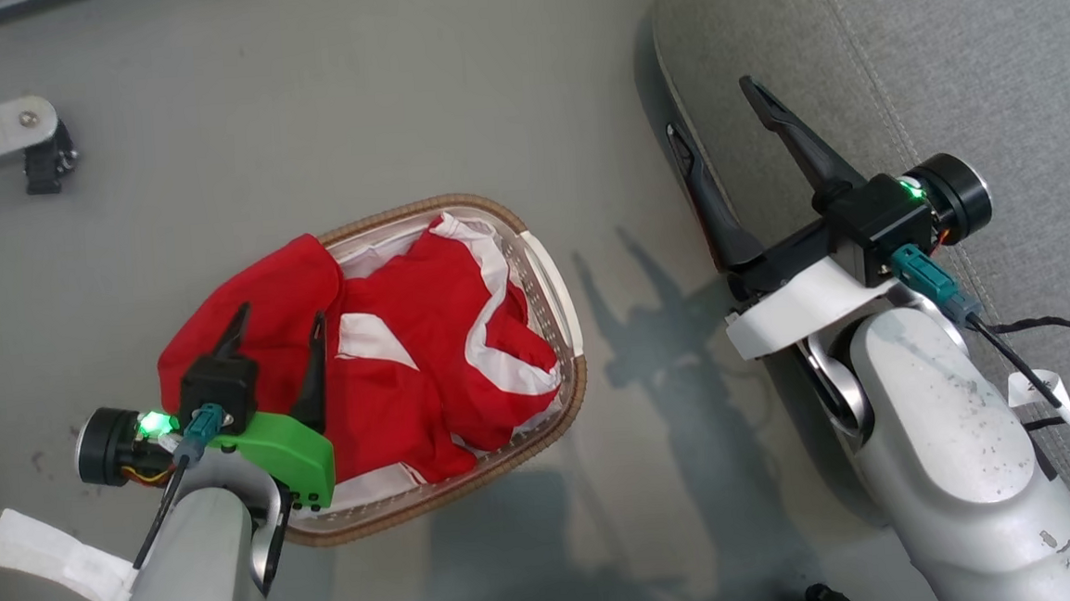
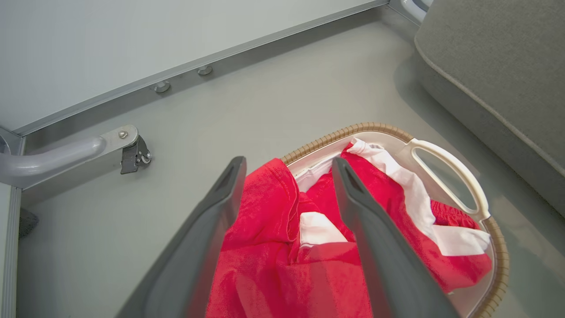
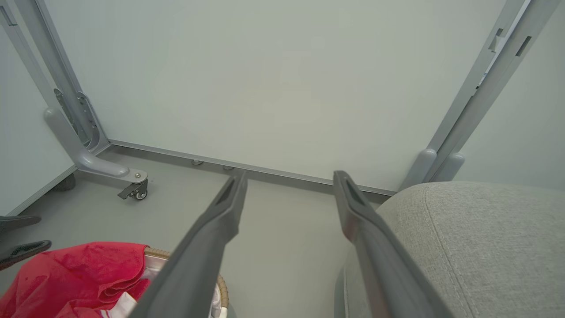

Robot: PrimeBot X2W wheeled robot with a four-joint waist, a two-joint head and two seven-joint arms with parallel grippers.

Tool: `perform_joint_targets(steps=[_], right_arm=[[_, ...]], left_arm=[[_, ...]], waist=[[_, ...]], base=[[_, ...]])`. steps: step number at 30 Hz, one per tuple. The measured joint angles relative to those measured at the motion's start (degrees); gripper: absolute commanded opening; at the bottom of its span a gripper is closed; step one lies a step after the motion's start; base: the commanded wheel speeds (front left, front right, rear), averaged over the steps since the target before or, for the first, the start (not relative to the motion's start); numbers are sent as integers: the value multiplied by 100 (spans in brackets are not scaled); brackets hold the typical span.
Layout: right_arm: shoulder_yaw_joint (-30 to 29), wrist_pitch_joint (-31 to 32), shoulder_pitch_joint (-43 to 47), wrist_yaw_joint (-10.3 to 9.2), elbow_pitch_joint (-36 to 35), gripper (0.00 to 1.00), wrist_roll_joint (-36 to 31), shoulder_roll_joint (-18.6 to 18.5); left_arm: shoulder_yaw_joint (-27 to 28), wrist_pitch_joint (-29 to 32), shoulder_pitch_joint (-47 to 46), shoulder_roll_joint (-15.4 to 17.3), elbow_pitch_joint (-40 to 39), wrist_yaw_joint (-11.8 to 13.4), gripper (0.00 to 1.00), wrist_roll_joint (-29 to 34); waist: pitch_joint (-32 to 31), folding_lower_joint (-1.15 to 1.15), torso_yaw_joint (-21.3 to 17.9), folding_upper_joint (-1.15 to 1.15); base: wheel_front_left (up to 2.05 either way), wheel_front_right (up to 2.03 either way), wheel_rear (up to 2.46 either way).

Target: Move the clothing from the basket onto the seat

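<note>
Head view: crumpled red clothing [image 1: 426, 344] fills oval woven-rimmed basket [image 1: 454, 199].

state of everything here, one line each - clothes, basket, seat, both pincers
clothing, heaped in the basket, one red piece draped over its rim
basket, upright, full, apart from the seat
seat, no clothing on the part in view
left pincer, open, empty, over the clothing
right pincer, open, empty, at the seat's edge
</note>
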Motion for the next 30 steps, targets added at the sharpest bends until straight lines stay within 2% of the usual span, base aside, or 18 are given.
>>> perform_joint_targets(steps=[15,30], right_arm=[[181,0,-341,0,-339,100,282,30],[343,0,-482,0,-439,100,377,37]], left_arm=[[-964,0,-873,328,765,-4,100,-232],[-1884,-1,-1536,492,2076,-5,100,-689]], waist=[[1169,0,-294,0],[1698,0,-427,0]], base=[[0,0,0],[0,0,0]])
